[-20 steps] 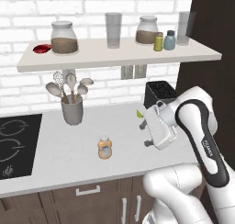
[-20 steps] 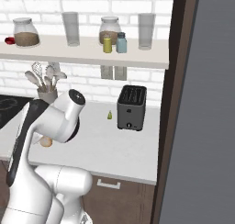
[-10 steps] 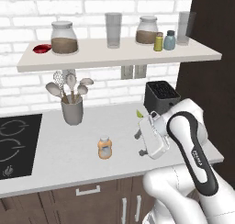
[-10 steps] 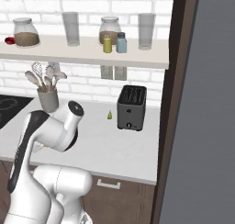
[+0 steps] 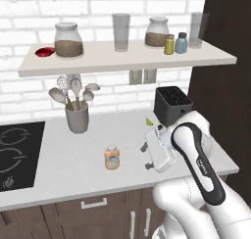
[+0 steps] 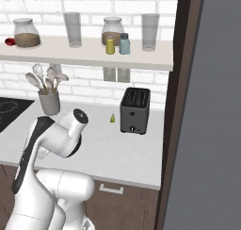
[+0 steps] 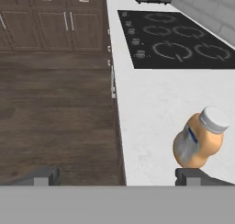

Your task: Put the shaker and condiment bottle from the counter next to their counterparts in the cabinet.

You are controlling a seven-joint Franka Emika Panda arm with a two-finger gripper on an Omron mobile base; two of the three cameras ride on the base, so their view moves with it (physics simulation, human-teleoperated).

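Observation:
The orange condiment bottle (image 5: 112, 157) with its pale cap stands upright on the counter (image 5: 63, 179), right of the cooktop. My gripper (image 5: 146, 156) hangs open just to its right, low over the counter's front, pointing at the bottle without touching it. In the hand view the bottle (image 7: 199, 138) sits above the right fingertip (image 7: 193, 176), and nothing is between the tips of the gripper (image 7: 118, 176). The olive-yellow shaker (image 5: 169, 44) stands on the shelf (image 5: 122, 61) beside the blue-grey shaker (image 5: 181, 43). The small red thing (image 5: 45, 51) lies at the shelf's left end.
A black toaster (image 5: 171, 103) stands behind my hand, with a small green thing (image 5: 149, 120) beside it. A grey utensil holder (image 5: 77, 116) is behind the bottle, the black cooktop (image 5: 17, 157) on the left. Glass jars and tall glasses share the shelf. A dark tall cabinet (image 5: 225, 86) rises at the right.
The arm has folded and my hand has sunk toward the counter and shifted slightly left, closer to the orange bottle. The bottle and the shelf items have not moved.

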